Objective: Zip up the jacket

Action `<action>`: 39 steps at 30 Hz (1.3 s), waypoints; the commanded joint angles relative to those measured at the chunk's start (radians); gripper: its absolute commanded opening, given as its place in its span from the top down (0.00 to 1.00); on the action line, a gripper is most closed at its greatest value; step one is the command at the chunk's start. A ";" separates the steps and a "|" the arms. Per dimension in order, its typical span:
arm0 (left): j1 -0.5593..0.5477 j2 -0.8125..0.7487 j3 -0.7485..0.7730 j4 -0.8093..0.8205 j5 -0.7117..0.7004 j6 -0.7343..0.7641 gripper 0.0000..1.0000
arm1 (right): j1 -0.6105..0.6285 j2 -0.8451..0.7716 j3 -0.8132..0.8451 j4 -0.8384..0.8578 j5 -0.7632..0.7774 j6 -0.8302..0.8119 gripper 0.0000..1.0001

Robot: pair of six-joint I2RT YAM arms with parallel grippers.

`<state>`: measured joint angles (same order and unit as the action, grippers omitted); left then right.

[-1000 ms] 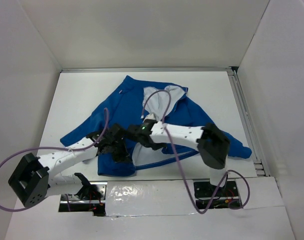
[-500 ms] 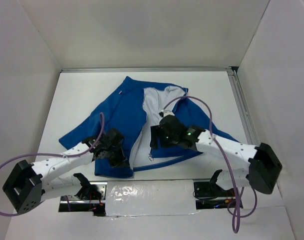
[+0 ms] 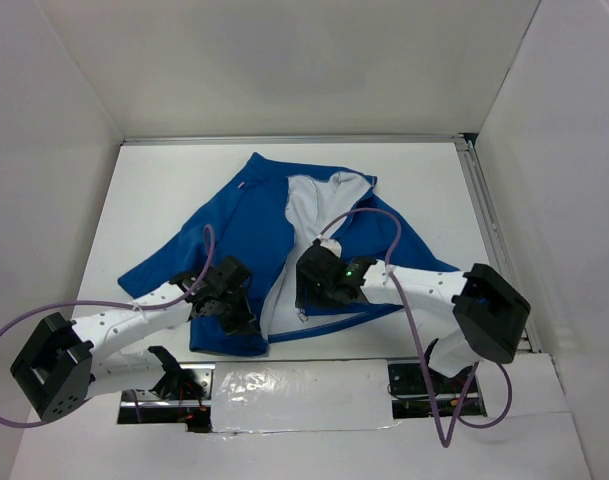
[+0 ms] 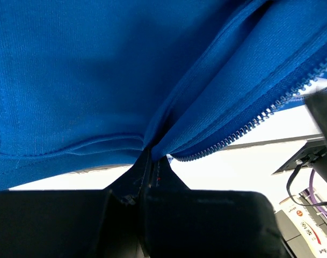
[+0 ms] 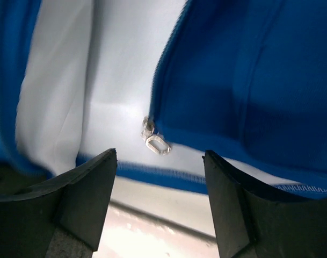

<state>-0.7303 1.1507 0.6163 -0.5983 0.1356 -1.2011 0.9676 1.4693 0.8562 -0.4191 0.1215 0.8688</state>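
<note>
Seen from above, the left gripper (image 3: 232,303) covers the hem of the jacket (image 3: 246,215) by the near edge of the table (image 3: 149,200), so its fingertips and the cloth between them are out of sight there. In the left wrist view those fingertips sink into a fold of blue fabric. The jacket runs off the top, left and right edges, and the zipper teeth (image 4: 260,114) are cut off at the right edge. The right gripper (image 3: 306,290) and the right arm (image 3: 424,285) hide part of the front panel and of the sleeve toward the table's right edge. The right wrist view is soft: the zipper pull (image 5: 155,142) seems to be a pale loop, and its slider is too blurred to make out. From above the pull is small but shows as a pale loop.
</note>
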 commanded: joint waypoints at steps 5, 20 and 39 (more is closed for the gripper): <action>-0.014 -0.023 0.005 0.006 -0.005 0.026 1.00 | 0.013 0.137 0.095 -0.050 0.176 0.168 0.31; -0.018 -0.060 -0.027 0.035 0.001 0.040 1.00 | 0.068 0.045 0.076 -0.127 0.274 0.211 0.29; -0.017 -0.025 -0.021 0.095 0.018 0.095 1.00 | 0.029 0.194 0.107 -0.080 0.215 0.185 0.31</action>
<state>-0.7433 1.1194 0.5957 -0.5331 0.1444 -1.1263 1.0065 1.6440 0.9379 -0.5304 0.3328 1.0718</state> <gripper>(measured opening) 0.047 0.684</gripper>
